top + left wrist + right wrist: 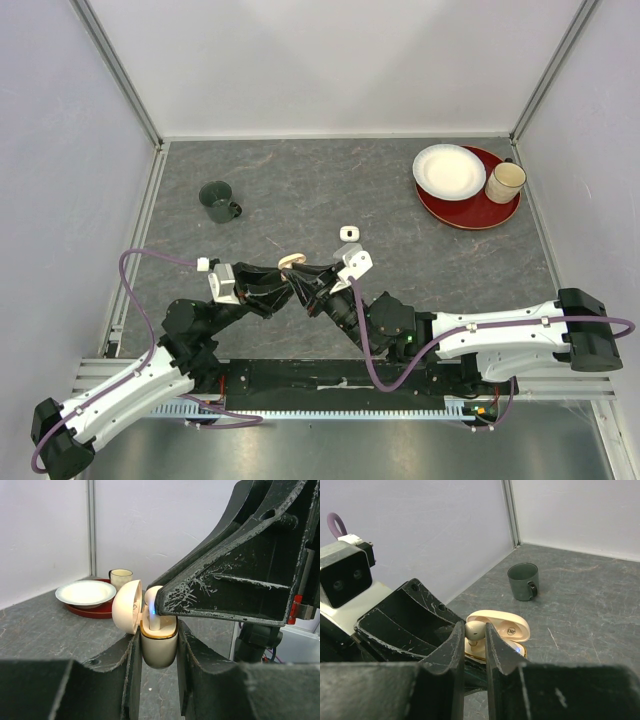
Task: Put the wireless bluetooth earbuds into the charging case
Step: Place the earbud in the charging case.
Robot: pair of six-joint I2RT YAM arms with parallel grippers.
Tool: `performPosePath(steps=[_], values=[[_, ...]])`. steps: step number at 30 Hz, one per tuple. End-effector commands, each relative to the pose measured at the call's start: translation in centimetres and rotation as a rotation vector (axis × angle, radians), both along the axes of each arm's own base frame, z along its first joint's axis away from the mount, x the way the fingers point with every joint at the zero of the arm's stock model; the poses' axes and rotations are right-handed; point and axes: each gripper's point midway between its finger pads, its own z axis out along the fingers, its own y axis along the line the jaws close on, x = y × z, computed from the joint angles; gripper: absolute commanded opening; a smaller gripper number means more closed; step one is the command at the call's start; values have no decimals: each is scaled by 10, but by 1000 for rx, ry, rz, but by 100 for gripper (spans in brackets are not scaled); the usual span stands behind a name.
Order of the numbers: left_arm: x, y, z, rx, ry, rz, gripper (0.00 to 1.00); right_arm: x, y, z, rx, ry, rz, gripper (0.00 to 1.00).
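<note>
Right wrist — right end effector pinches 1 earbud at case; left end effector clamps it.

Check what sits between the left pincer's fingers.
The open charging case, clamped in the left pincer; the right pincer holds an earbud at its mouth. Left wrist view shows it.

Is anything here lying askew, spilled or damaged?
Nothing spilled or broken. The charging case stands upright in the left gripper, lid open; the right gripper holds an earbud at its opening. Only one small white piece lies alone on the table, too small to identify.
</note>
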Motion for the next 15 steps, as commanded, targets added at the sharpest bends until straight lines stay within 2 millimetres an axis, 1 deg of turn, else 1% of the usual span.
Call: performPosePath(steps=[1, 3, 5, 7, 10, 15], values=[[-4, 15, 48, -127, -98, 39, 2, 5, -8, -4, -60, 8, -48, 4], [-4, 15, 50, -127, -104, 39, 2, 5, -8, -4, -58, 10, -47, 5], [-5, 14, 50, -125, -108, 35, 2, 6, -9, -4, -57, 12, -55, 8], [-4, 14, 50, -121, -111, 35, 2, 6, -9, -4, -53, 15, -54, 10], [-5, 13, 50, -122, -115, 32, 2, 6, -10, -4, -51, 22, -54, 16], [-4, 12, 50, -121, -117, 33, 2, 6, -11, -5, -48, 31, -57, 18]])
